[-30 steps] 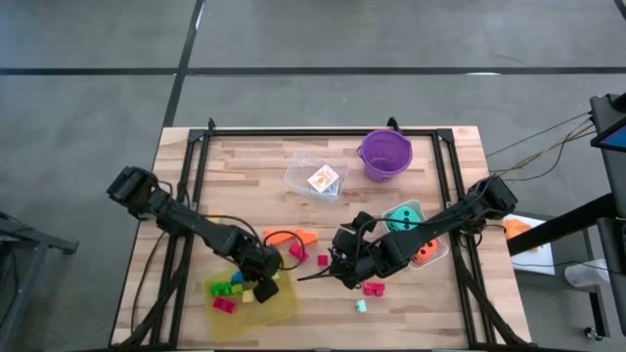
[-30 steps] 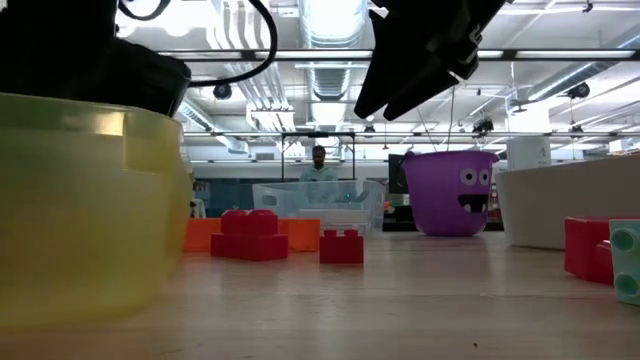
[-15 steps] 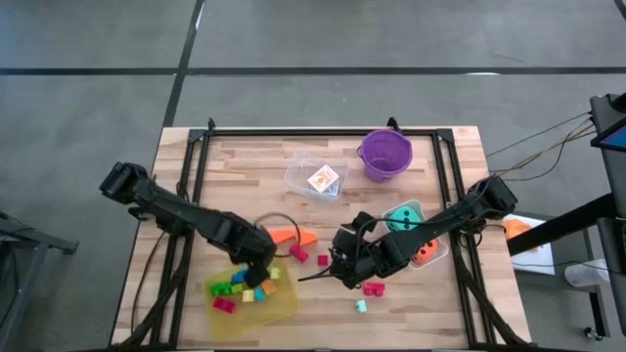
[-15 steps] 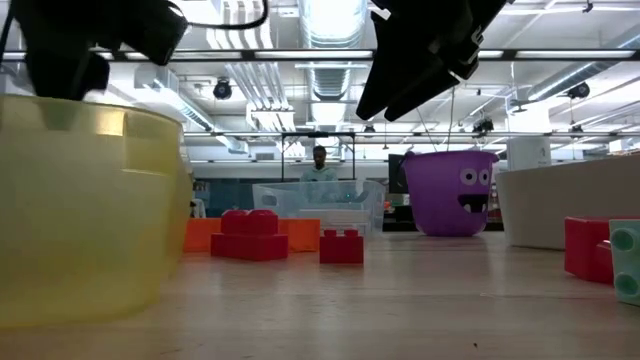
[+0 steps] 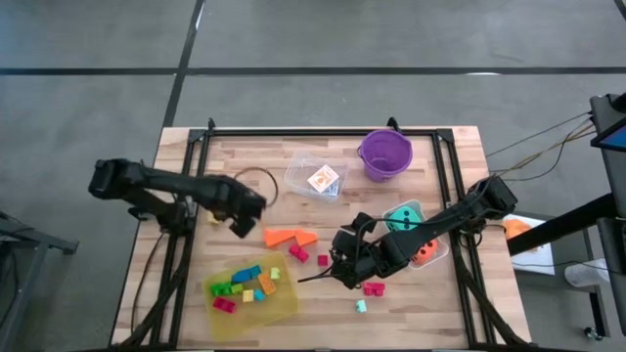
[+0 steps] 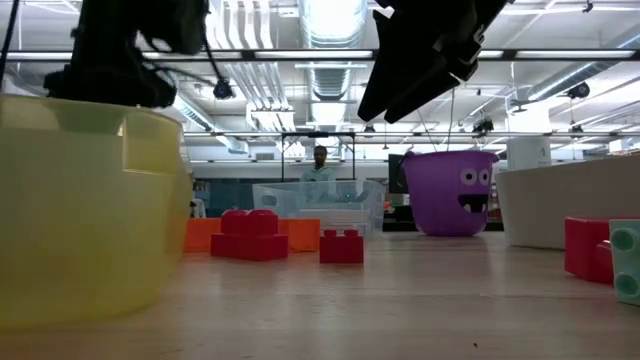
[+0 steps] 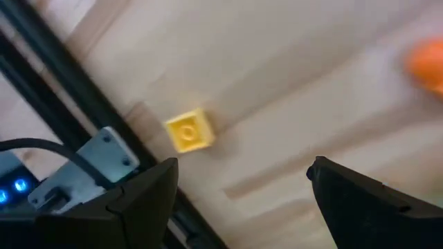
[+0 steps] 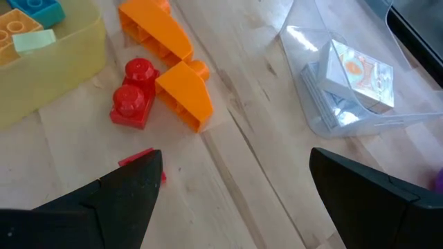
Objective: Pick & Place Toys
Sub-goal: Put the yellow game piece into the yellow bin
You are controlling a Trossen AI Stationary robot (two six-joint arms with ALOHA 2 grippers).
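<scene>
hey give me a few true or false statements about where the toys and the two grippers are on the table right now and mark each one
1. The yellow tray holds several small bricks. True.
2. The left gripper hangs over the yellow tray. False: it is over bare table toward the left edge, near a lone yellow brick, with its jaws open and empty.
3. The orange wedge pieces lie inside the purple bucket. False: they lie on the table between the tray and the clear tub.
4. The right gripper is open and holds nothing. True.
5. A card pack sits in the clear tub. True.
</scene>
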